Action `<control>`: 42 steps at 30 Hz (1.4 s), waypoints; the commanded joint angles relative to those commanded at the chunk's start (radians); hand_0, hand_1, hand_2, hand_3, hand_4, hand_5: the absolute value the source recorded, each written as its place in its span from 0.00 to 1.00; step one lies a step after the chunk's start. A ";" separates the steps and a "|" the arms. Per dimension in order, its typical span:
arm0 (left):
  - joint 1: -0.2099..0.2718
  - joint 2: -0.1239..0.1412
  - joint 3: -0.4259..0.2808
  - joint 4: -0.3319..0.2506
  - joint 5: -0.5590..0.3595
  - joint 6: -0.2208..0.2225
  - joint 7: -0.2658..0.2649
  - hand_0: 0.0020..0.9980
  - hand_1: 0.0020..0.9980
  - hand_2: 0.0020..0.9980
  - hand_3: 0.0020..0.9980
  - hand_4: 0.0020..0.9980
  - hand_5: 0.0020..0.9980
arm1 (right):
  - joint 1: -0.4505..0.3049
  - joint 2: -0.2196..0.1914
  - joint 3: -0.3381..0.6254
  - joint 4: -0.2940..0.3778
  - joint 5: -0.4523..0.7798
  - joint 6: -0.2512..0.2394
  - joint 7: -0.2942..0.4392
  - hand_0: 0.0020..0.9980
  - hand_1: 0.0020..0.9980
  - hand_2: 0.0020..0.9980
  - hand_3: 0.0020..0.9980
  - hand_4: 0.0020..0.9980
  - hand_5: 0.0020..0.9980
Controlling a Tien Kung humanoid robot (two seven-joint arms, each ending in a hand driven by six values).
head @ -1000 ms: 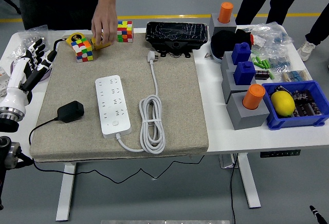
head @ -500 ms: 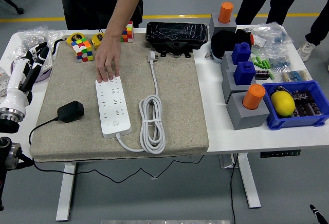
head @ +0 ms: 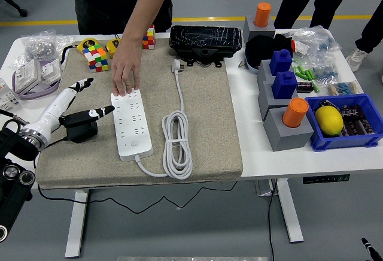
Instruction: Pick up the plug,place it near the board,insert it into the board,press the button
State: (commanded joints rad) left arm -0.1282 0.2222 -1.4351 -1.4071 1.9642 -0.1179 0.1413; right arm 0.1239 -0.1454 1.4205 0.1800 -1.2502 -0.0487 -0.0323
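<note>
The left hand [head: 84,102] hovers with fingers spread over the black plug [head: 81,129] on the mat, holding nothing, apparently lining up a grasp. Just beside it lies the white power strip [head: 133,126], whose far end a person's hand [head: 125,72] presses flat, likely to steady it for insertion.

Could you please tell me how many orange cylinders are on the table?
2: one orange cylinder stands on a grey block at the far edge, the other on a grey block beside the blue bin.
</note>
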 joint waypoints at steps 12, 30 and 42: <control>-0.008 0.002 -0.003 0.084 0.084 -0.024 0.016 1.00 1.00 1.00 1.00 1.00 0.26 | -0.002 -0.002 0.003 0.000 0.002 -0.001 0.000 0.87 0.85 0.81 0.83 1.00 1.00; -0.025 0.003 -0.020 0.169 0.080 -0.012 0.004 0.99 1.00 0.99 0.98 1.00 0.20 | 0.002 -0.004 0.011 0.000 0.003 -0.002 0.001 0.87 0.85 0.81 0.83 1.00 1.00; -0.023 -0.001 -0.020 0.171 0.090 0.001 -0.001 0.72 0.77 0.72 0.79 1.00 0.15 | 0.004 -0.004 0.016 0.000 0.003 -0.003 0.003 0.87 0.85 0.81 0.83 1.00 1.00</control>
State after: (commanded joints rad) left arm -0.1513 0.2213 -1.4550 -1.2363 2.0541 -0.1164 0.1407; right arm 0.1276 -0.1490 1.4364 0.1800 -1.2473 -0.0518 -0.0291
